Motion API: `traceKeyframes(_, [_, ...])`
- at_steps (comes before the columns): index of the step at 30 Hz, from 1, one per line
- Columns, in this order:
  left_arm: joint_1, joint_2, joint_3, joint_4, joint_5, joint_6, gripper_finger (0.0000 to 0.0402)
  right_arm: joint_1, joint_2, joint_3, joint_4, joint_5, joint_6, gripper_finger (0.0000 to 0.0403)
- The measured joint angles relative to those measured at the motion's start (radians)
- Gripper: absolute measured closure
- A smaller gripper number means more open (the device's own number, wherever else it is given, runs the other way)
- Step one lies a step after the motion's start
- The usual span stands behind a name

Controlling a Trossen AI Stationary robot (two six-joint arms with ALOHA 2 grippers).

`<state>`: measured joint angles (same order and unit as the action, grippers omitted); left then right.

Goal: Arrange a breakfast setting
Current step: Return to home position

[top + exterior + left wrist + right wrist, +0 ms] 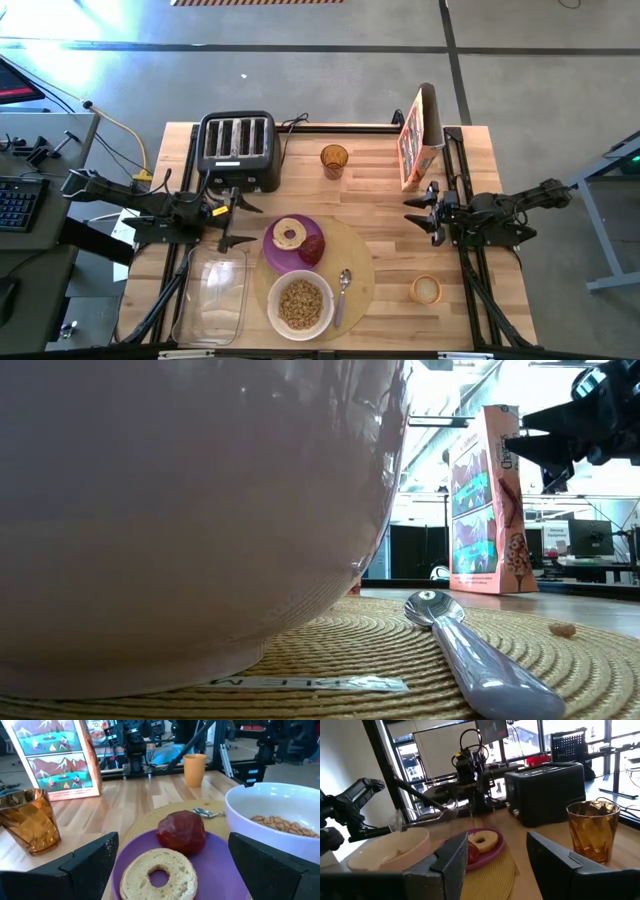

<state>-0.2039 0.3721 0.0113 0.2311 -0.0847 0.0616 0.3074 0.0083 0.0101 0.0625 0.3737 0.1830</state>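
Note:
The round tan placemat lies near the table's front edge. On it the purple plate carries the bagel ring and a dark red food piece. The white bowl of brown cereal stands on the mat in front of the plate. The metal spoon lies beside the bowl on its right. My left gripper hovers open just left of the plate, pointing level at it. My right gripper is open right of the mat, with nothing between its fingers.
The black toaster, an amber glass and a cereal box stand along the far side. A clear container sits at the front left. A small orange cup is at the front right. A loose cereal piece lies on the mat.

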Motion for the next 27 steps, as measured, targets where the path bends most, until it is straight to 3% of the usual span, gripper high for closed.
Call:
traceKeyframes(14, [0.000, 0.000, 0.001, 0.029, -0.009, -0.076, 0.0035, 0.000, 0.005, 0.000, 0.001, 0.005, -0.026, 0.0214])
traceKeyframes(27, [0.000, 0.000, 0.001, -0.100, -0.013, -0.373, 0.0035, 0.000, 0.005, 0.000, 0.000, 0.008, -0.026, 0.0214])
